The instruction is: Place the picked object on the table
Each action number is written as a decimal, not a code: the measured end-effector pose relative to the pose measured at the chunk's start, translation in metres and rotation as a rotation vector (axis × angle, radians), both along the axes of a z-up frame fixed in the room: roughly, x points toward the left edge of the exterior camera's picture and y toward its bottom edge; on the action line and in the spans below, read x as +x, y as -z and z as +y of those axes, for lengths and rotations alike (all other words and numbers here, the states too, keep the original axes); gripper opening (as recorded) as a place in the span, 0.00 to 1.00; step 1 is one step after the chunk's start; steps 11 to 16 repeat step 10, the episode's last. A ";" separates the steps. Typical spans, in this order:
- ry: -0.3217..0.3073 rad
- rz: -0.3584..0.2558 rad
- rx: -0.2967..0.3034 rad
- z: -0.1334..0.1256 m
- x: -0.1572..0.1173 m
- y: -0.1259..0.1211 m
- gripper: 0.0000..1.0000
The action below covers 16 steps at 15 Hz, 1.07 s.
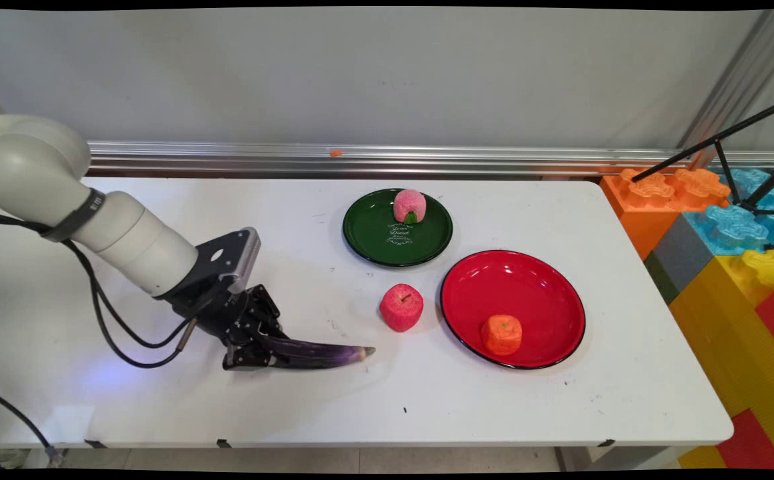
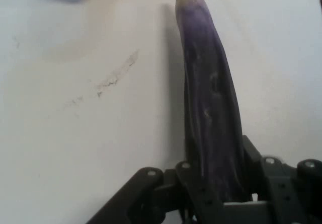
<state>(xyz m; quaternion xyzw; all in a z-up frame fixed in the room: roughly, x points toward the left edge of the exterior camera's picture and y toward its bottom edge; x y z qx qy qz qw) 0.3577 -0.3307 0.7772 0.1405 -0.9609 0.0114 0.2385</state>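
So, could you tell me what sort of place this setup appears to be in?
Probably a robotics lab test bench: a plain white table with toy food on plates, a gripper holding a toy eggplant, and giant coloured building blocks stacked beside a camera tripod.

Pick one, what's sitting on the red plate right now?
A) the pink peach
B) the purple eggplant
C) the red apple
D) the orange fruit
D. The orange fruit lies on the red plate; the red apple stands on the table beside it, the pink peach is on the green plate, and the purple eggplant is in the gripper.
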 end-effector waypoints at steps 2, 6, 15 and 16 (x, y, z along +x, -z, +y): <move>0.006 0.013 -0.007 -0.002 -0.001 0.004 0.00; 0.026 0.030 -0.017 -0.003 -0.001 0.010 1.00; 0.038 0.041 -0.023 -0.005 -0.002 0.015 1.00; 0.038 0.041 -0.023 -0.005 -0.002 0.015 1.00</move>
